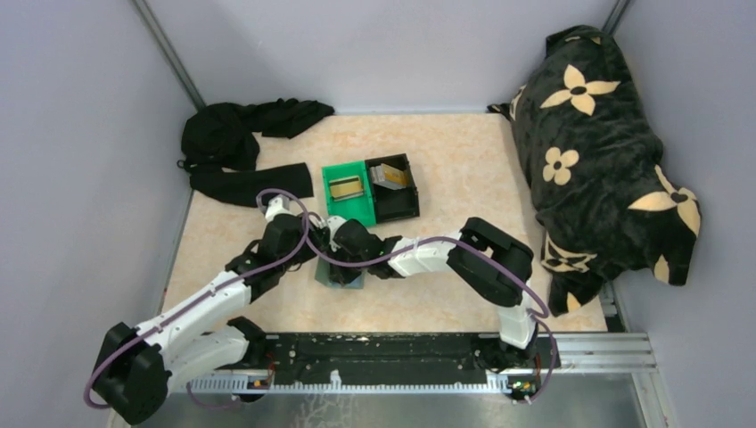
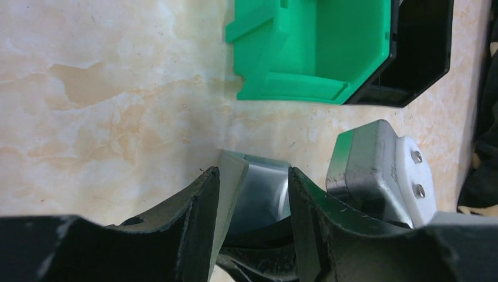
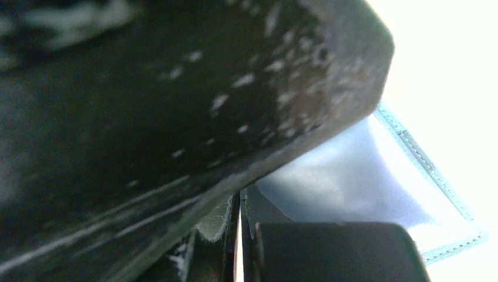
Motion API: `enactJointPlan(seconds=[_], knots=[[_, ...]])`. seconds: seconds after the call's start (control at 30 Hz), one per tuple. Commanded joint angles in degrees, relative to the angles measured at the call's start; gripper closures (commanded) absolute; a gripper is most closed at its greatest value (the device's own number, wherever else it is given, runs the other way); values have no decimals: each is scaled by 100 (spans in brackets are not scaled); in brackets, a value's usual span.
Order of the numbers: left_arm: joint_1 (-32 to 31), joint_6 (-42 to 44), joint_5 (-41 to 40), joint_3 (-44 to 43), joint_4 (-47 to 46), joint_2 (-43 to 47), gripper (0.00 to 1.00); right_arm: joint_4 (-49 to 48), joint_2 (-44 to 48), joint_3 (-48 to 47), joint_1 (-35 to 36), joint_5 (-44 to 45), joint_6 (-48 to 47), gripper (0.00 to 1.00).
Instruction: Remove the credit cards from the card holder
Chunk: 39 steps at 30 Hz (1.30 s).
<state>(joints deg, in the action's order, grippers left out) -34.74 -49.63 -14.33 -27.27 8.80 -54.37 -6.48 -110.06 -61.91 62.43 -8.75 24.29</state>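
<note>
A green bin (image 1: 333, 203) and a black bin (image 1: 399, 205), each with a card (image 1: 346, 186), stand beyond the fingers. The left fingers (image 2: 194, 226), part open, are empty above the holder. The right fingers (image 3: 176, 117), nearly closed, meet its clear pocket; whether gripping, I cannot tell.

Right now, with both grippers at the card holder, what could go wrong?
1. The left gripper is open above the card holder, whose panel looks bowed. A hard pull may crease it, or any card inside.
2. The right gripper works right beside the left one, so they might collide.
3. The right wrist view is almost blocked, so a missed grasp on a card could go unseen.
</note>
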Motion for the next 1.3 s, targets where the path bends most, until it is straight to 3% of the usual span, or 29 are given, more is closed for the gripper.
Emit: enactJointPlan(seconds=[0.0, 0.4, 0.67, 0.87, 1.07, 1.17, 1.27], knots=[[-68, 32, 448, 158, 333, -459, 48, -476, -11, 82, -44, -144, -11, 100], [-59, -206, 299, 581, 446, -1047, 47, -636, 693, 579, -298, 5, 123, 100], [-59, -143, 345, 767, 613, -642, 48, -280, 1153, 667, -519, 540, -1, 100], [-60, -129, 350, 823, 570, -522, 48, -53, 1276, 733, -731, 602, -8, 72], [-60, -73, 377, 839, 451, -596, 48, 141, 985, 732, -732, 590, -127, 56], [-59, -65, 411, 867, 378, -625, 48, 47, 932, 828, -725, 467, -122, 57], [-66, -51, 440, 855, 311, -666, 48, -88, 888, 882, -728, 248, -92, 68]])
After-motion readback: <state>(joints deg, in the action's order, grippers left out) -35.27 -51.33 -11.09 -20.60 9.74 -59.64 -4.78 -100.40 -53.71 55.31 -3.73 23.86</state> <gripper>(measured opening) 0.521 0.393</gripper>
